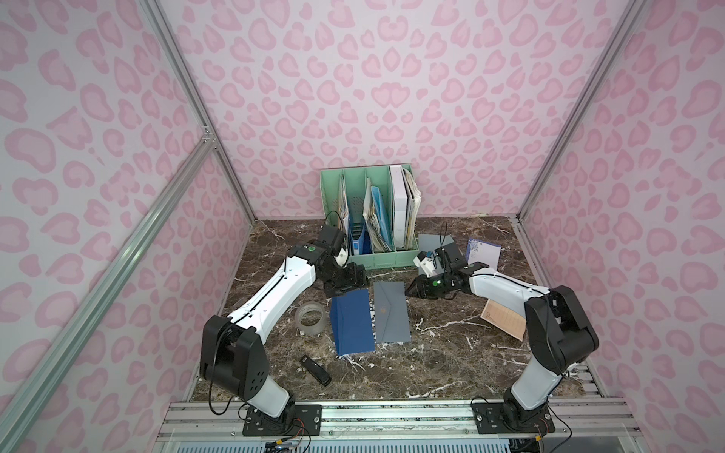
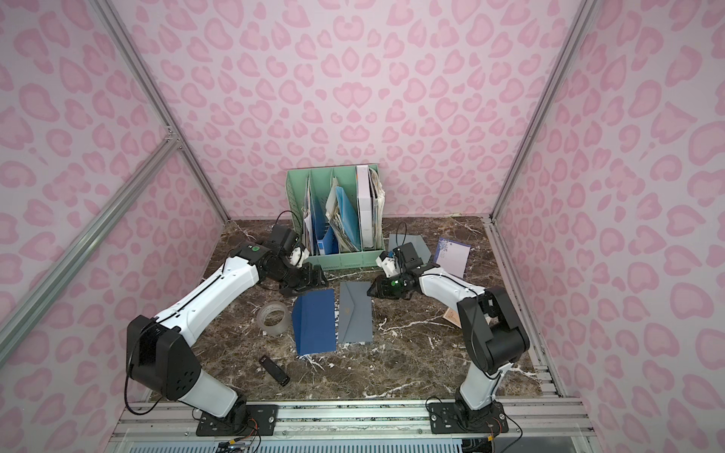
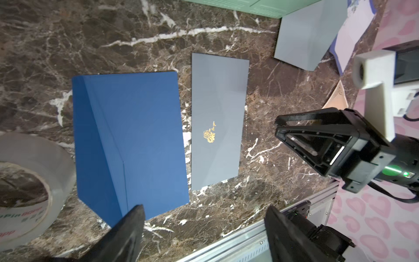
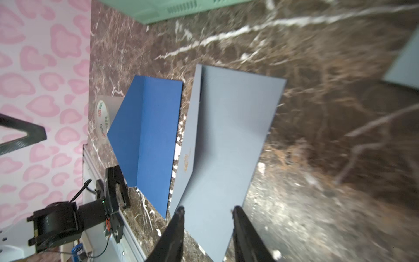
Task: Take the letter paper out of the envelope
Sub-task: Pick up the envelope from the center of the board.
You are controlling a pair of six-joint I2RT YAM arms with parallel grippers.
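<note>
Two envelopes lie side by side mid-table. One is a blue envelope (image 1: 353, 325) (image 3: 131, 140) with its flap folded out. The other is a grey envelope (image 1: 392, 313) (image 3: 217, 122) (image 4: 231, 140) with a gold rose. No letter paper shows at either. My left gripper (image 1: 345, 288) (image 3: 204, 211) hangs open over the blue envelope's far end, holding nothing. My right gripper (image 1: 410, 292) (image 4: 207, 209) hovers at the grey envelope's far end. Its jaws stand apart above the envelope and grip nothing.
A green file holder (image 1: 368, 211) full of papers stands at the back. A tape roll (image 1: 310, 318) lies left of the blue envelope and a small black object (image 1: 315, 369) nearer the front. Another grey envelope (image 1: 435, 243), a floral sheet (image 1: 483, 255) and a tan sheet (image 1: 504, 317) lie on the right.
</note>
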